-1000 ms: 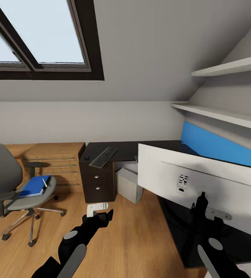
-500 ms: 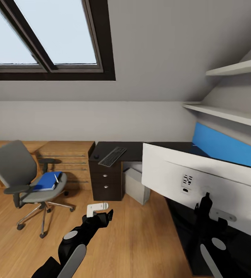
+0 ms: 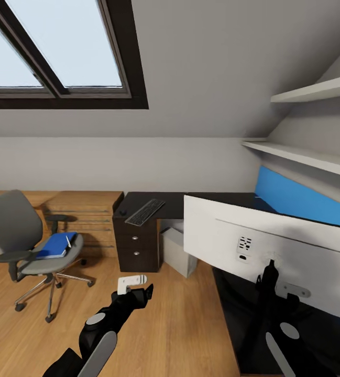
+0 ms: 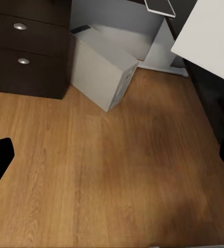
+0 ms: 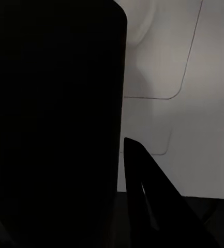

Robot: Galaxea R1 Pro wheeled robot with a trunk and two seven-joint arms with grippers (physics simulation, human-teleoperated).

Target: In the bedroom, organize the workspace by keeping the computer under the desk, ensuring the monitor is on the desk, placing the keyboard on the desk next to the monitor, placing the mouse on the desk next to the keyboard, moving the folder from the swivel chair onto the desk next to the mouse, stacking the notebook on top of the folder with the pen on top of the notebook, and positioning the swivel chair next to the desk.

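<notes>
Head view: the monitor [image 3: 274,246] is seen from its white back, tilted, above the glossy black tabletop [image 3: 253,309] at the robot's right. The right end effector [image 3: 269,272] is raised against the monitor's stand area below the rear ports; its fingers appear clenched on the stand, though the grip itself is hard to make out. Right wrist view is mostly dark, with the white rear panel [image 5: 174,77] close behind a black upright, so the hold cannot be confirmed there.

The left end effector [image 3: 140,291] hangs over the wooden floor [image 3: 180,324], grasping nothing; whether its fingers are released or clenched cannot be told. The small white piece showing there is part of it.

The keyboard [image 3: 144,211] lies on the far wing of the tabletop, the mouse [image 3: 121,212] just beside it. The computer [image 3: 178,252] stands on the floor under that wing, next to a dark drawer cabinet [image 3: 136,246]; left wrist view shows the same grey case [image 4: 104,70].

The swivel chair [image 3: 31,241] stands well apart at the left, carrying the blue folder [image 3: 56,244] with the pen [image 3: 68,241] on top
</notes>
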